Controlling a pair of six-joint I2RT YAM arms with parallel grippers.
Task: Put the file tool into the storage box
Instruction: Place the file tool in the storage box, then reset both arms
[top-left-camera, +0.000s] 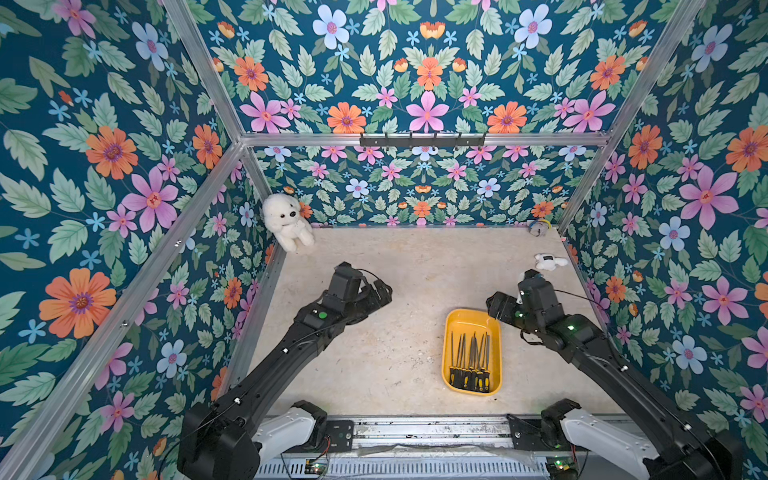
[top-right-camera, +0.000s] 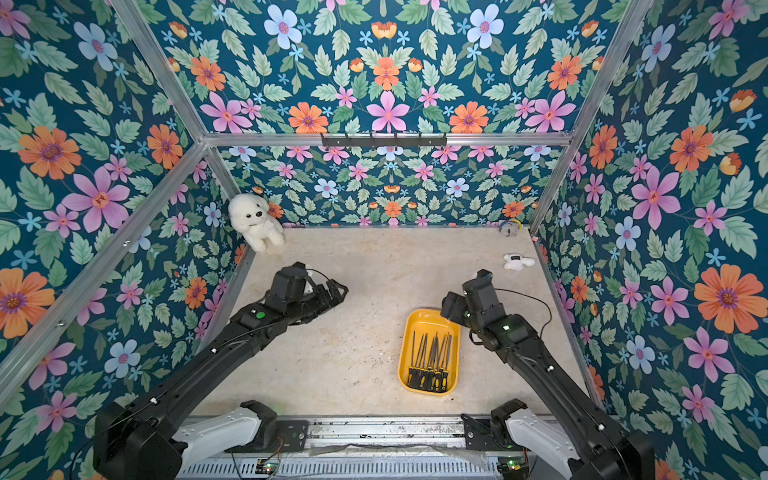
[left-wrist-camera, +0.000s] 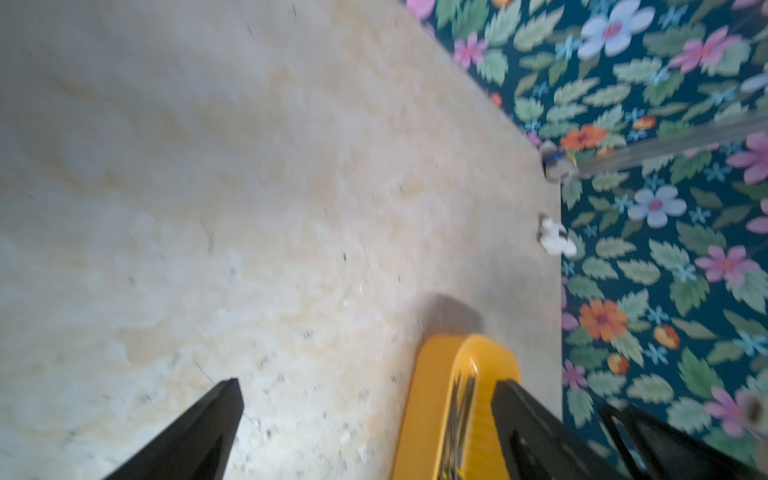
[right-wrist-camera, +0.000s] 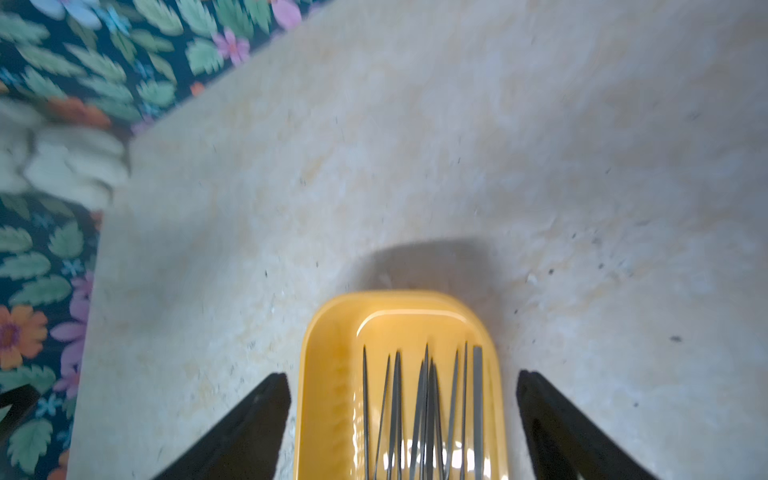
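Where files (top-left-camera: 471, 359) lie bunched, shallow yellow storage box (top-left-camera: 469, 322)

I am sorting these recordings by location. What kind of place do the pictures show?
Probably a robot test cell: a beige tabletop boxed in by flower-printed walls on aluminium framing, a left arm and a right arm, and props such as a plush dog and a storage box of files.
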